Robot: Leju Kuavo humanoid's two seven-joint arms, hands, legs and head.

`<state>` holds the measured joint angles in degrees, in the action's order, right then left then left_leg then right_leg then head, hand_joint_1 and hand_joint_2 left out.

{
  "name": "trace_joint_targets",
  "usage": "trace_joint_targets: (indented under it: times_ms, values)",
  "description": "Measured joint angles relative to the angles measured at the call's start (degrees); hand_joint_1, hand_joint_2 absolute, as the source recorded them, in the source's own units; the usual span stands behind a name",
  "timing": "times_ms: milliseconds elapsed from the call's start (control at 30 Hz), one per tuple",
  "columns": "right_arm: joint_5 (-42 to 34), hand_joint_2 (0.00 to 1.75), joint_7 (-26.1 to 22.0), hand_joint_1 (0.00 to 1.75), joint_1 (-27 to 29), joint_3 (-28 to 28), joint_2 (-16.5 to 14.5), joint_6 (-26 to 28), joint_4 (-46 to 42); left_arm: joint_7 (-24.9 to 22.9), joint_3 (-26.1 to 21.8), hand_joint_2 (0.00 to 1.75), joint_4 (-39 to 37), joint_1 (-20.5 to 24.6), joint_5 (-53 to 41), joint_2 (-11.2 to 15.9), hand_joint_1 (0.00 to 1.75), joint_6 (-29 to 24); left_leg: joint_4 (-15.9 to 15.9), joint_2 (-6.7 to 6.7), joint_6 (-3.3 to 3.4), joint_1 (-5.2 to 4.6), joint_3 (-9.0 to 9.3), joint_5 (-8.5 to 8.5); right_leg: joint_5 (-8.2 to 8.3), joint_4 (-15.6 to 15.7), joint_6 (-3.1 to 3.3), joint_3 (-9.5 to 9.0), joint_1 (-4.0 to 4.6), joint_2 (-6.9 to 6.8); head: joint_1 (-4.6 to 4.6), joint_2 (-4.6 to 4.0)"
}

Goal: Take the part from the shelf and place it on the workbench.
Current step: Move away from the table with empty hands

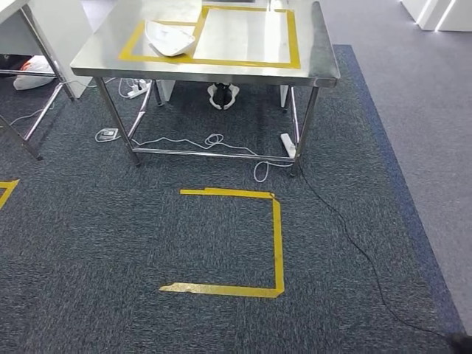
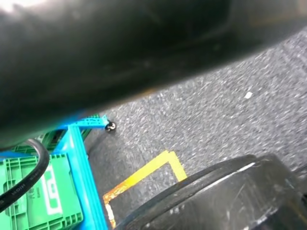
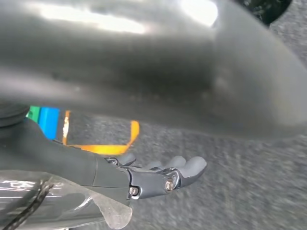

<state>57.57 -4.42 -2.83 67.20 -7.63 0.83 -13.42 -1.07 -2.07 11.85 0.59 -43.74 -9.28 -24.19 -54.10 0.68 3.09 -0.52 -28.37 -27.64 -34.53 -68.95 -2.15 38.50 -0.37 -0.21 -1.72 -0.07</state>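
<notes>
Head view: white part (image 1: 169, 37) on workbench (image 1: 325, 63).

One steel workbench (image 1: 320, 51), one white part (image 1: 167, 37) on it, two yellow tape outlines on top. Two taped floor outlines (image 1: 275, 243), two power strips, one pair of shoes (image 1: 223, 94). At least two green crates (image 2: 43, 201), one blue cart frame (image 2: 81, 172).

workbench (image 1: 320, 44): steel, yellow-taped | white item (image 1: 169, 38), possibly a bag, on top | floor tape (image 1: 276, 243)
</notes>
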Motion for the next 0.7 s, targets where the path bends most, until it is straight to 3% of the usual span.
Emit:
trace_joint_targets:
  times_ms: [33,100,133,167,233,267,300,367,433,500,533,567,600,700]
  values:
    - [0.05,0.00,-0.02,0.00,-0.01,0.01,-0.02,-0.01,-0.01,0.07,-0.07,0.00,0.00,0.00,0.00,-0.03,0.00,-0.08,-0.05,0.06,-0.06,-0.05,-1.07,0.72,-0.07,-3.24,-0.13,0.28,-0.03,0.01,-0.01,0.00]
    - [0.25,0.00,-0.08,0.00,-0.01,0.01,-0.04,0.00,-0.05,0.06,-0.15,0.00,0.00,0.03,0.00,-0.03,0.00,-0.18,-0.42,0.20,-0.29,-0.11,-3.28,2.22,4.04,-5.64,-0.20,-1.01,-0.10,0.01,0.00,0.00]
    - [0.36,0.00,-0.11,0.00,0.00,0.01,-0.04,0.01,-0.10,-0.01,-0.21,0.00,0.00,0.04,0.00,-0.03,0.00,-0.20,-0.75,0.23,-0.46,-0.13,-4.32,2.85,6.12,-3.90,-0.11,-3.11,-0.12,0.01,-0.01,0.00]
    - [0.49,0.00,-0.16,0.00,-0.03,0.02,-0.04,0.02,-0.15,-0.11,-0.27,0.00,0.00,0.06,0.00,-0.05,0.00,-0.20,-1.16,0.21,-0.66,-0.19,-5.15,3.37,6.64,-0.13,0.05,-6.37,-0.10,-0.01,-0.02,0.00]
    - [0.72,0.00,-0.32,0.00,-0.20,0.02,-0.04,0.01,-0.25,-0.29,-0.42,0.00,0.00,0.09,-0.01,-0.08,0.00,-0.20,-2.20,0.19,-1.11,-0.38,-6.27,4.12,3.78,9.82,0.40,-13.38,-0.03,0.00,-0.04,0.00]
    - [0.85,0.00,-0.52,0.00,-0.32,0.02,-0.04,-0.02,-0.27,-0.37,-0.48,0.00,0.00,0.14,-0.02,-0.09,0.00,-0.14,-2.57,0.19,-1.38,-0.45,-6.60,4.47,2.03,13.25,0.67,-15.40,0.03,0.03,-0.03,0.00]
    - [0.99,0.00,-0.78,0.00,-0.35,0.01,-0.04,-0.08,-0.28,-0.44,-0.57,0.00,0.00,0.18,-0.02,-0.08,0.00,-0.05,-2.83,0.21,-1.67,-0.47,-6.89,4.82,1.09,15.04,1.00,-16.12,0.06,0.05,-0.05,0.00]
    - [1.36,0.00,-1.54,0.00,-0.15,0.01,-0.04,-0.27,-0.28,-0.58,-0.84,0.00,0.00,0.13,-0.02,-0.03,0.00,0.22,-3.48,0.08,-2.39,-0.30,-7.43,4.45,1.16,15.33,1.96,-15.59,-0.06,-0.12,-0.06,0.00]
    - [1.75,0.00,-2.29,0.00,0.11,0.01,-0.04,-0.41,-0.30,-0.72,-1.12,0.00,0.00,-0.11,-0.01,0.01,0.00,0.42,-7.56,-0.14,-3.19,0.00,-8.77,0.54,1.94,15.35,2.73,-14.94,-0.22,-0.39,0.00,0.00]
    - [1.97,0.00,-2.75,0.00,0.22,0.01,-0.04,-0.45,-0.31,-0.79,-1.33,0.00,0.00,-0.25,0.00,0.03,0.00,0.50,-15.15,-0.23,-3.82,0.31,-10.91,-4.41,2.63,15.24,2.98,-14.12,-0.18,-0.47,0.06,0.00]
    - [2.00,0.00,-2.85,0.00,0.26,0.01,-0.04,-0.46,-0.31,-0.79,-1.42,0.00,0.00,-0.26,0.00,0.04,0.00,0.50,-18.16,-0.23,-4.01,0.44,-11.52,-5.59,2.89,15.13,2.97,-13.72,-0.16,-0.49,0.08,0.00]
    - [2.01,0.00,-2.89,0.00,0.31,0.01,-0.04,-0.46,-0.31,-0.79,-1.49,0.00,0.00,-0.27,0.00,0.06,0.00,0.51,-19.27,-0.23,-4.10,0.55,-11.23,-5.58,3.08,14.97,2.92,-13.37,-0.15,-0.51,0.07,0.00]
    - [2.01,0.00,-2.90,0.00,0.35,0.01,-0.04,-0.46,-0.31,-0.80,-1.53,0.00,0.00,-0.28,0.00,0.08,0.00,0.52,-18.16,-0.24,-4.10,0.63,-9.94,-4.59,3.18,14.77,2.85,-13.11,-0.16,-0.51,0.07,0.00]
    - [2.01,0.00,-2.97,0.00,0.32,0.01,-0.04,-0.52,-0.31,-0.81,-1.64,0.00,-0.02,-0.30,0.00,0.13,0.00,0.55,-7.33,-0.35,-3.43,0.68,-3.17,-0.57,3.23,14.17,2.51,-12.66,-0.08,-0.44,0.05,0.00]
